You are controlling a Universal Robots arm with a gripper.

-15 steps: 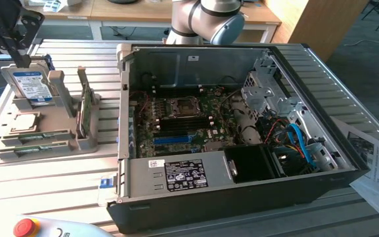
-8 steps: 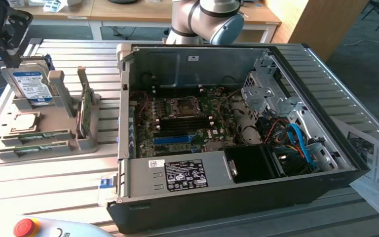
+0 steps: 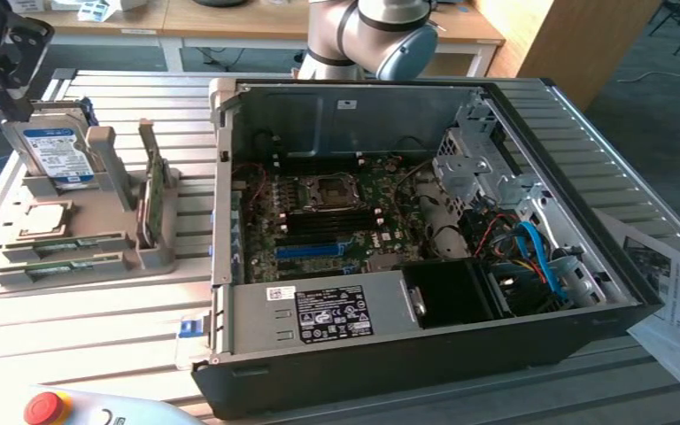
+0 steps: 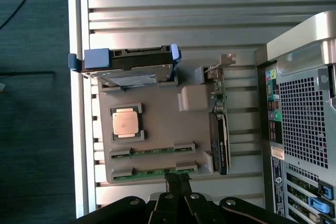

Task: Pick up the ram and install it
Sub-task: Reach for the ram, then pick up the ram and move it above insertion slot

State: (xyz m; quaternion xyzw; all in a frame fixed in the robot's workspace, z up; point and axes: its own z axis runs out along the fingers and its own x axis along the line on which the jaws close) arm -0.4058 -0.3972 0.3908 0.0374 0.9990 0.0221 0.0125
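Gripper (image 4: 178,179) closed, fingertips together, above the rim of the grey tray (image 4: 157,124); ram (image 4: 149,172) lying in the tray's outermost slot, nearest.

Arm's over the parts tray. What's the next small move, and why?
Probably open the jaws first: the gripper hangs above the tray with jaws shut and empty, and the nearest ram stick lies in its slot.

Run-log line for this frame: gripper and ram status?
gripper: shut, empty, above gray holder | ram: two sticks in holder slots, untouched | computer case: open
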